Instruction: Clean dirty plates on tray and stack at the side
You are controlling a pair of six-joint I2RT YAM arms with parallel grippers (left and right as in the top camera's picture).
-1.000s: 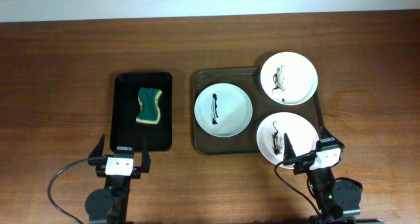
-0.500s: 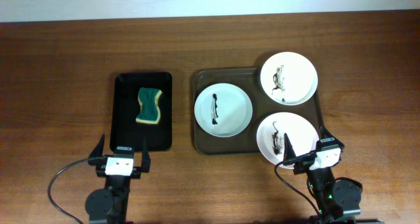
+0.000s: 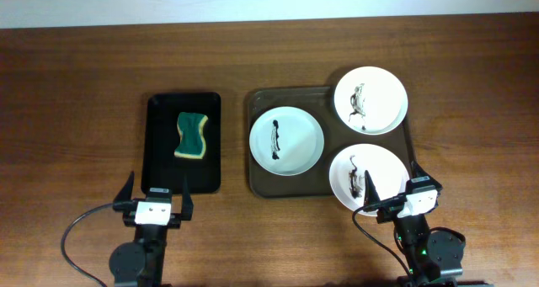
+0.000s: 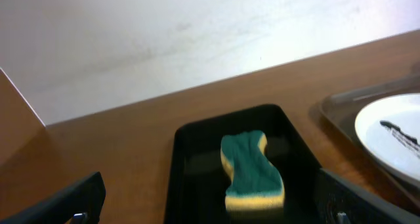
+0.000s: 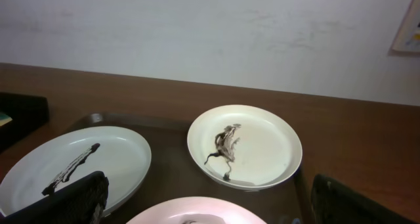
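1. Left gripper [image 3: 157,190]: jaws spread wide, nothing between them. It sits well above the table [image 3: 76,110] near the front edge.
2. Right gripper [image 3: 392,184]: jaws also spread, nothing held.
3. Tray [image 3: 324,102]: starts just ahead of the right gripper and runs off to its left. It is well ahead-right of the left gripper.
4. Near plate [image 3: 365,178]: directly ahead of the right gripper. In the wrist view its far edge shows low between the fingers. It overhangs the tray's near rim and has a dark smear left of centre. Can't tell whether a finger touches it.
5. Far plate [image 3: 370,99]: straight ahead of the right gripper, beyond the near plate. It hangs over the tray's far right corner, smear at centre.
6. Left plate [image 3: 286,140]: ahead-left of the right gripper, fully inside the tray, with a thin dark streak. It is just beside the other two; can't tell if they touch.
7. Black tray [image 3: 164,144]: straight ahead of the left gripper, its near end close to the fingertips. It is apart from the brown tray.
8. Sponge [image 3: 192,135]: green top, yellow side. It lies in the black tray, ahead of the left gripper and slightly right.
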